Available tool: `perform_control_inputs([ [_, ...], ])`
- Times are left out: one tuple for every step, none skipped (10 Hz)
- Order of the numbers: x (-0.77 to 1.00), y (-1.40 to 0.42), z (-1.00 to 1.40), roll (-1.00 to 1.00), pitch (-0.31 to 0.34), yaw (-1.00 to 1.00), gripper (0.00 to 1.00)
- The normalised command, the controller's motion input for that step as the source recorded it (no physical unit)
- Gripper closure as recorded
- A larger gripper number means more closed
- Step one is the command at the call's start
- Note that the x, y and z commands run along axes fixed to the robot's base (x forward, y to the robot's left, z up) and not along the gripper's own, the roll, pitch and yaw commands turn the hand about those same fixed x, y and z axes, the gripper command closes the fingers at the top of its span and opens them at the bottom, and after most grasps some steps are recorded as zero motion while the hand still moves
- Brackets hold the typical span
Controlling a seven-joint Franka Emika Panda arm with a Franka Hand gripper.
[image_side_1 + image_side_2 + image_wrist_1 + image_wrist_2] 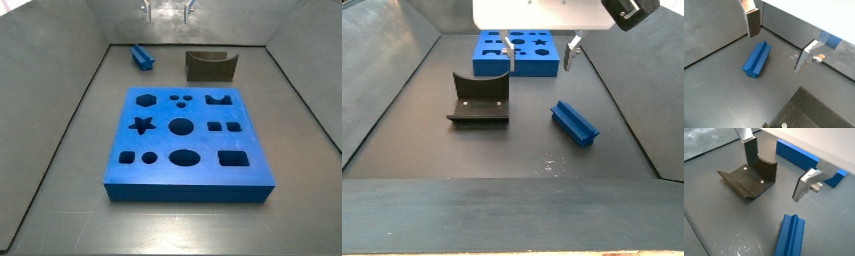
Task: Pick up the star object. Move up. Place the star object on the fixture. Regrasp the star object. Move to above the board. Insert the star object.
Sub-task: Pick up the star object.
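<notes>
nothing's done yet by the looks of it: the board [187, 140] sits empty, the fixture [480, 101] too, and the gripper [777, 47] hangs with fingers spread, the star object [757, 58] lying loose on the floor below them.

Even, soft overhead light, faint shadows (slight glare on the grey floor [502, 150]); all views sharp.
</notes>
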Motion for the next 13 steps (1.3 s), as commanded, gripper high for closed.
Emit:
perform_control_inputs([
  [-0.21, 0.01, -0.05, -0.07, -0.074, 0.00, 0.00],
  [-0.19, 0.15, -0.15, 0.00, 0.000, 0.07, 0.00],
  [-0.44, 0.06, -0.36, -0.05, -0.060, 0.30, 0.00],
  [-0.48, 0.02, -0.33, -0.10, -0.077, 0.23, 0.00],
  [-0.43, 0.01, -0.37, -0.23, -0.289, 0.24, 0.00],
  [-0.43, 0.00, -0.44, -0.13, -0.377, 0.25, 0.00],
  [-0.36, 0.00, -0.49, -0.06, -0.354, 0.31, 0.00],
  [-0.32, 0.00, -0.53, -0.08, -0.323, 0.29, 0.00],
  [-0.29, 0.00, -0.55, -0.03, -0.303, 0.26, 0.00],
  [-0.19, 0.00, -0.56, -0.05, -0.266, 0.27, 0.00],
  [0.00, 0.01, -0.55, -0.09, -0.169, 0.26, 0.00],
  [0.03, 0.02, -0.58, -0.08, -0.034, 0.28, 0.00],
  [0.07, 0.01, -0.63, -0.10, 0.000, 0.29, 0.00],
])
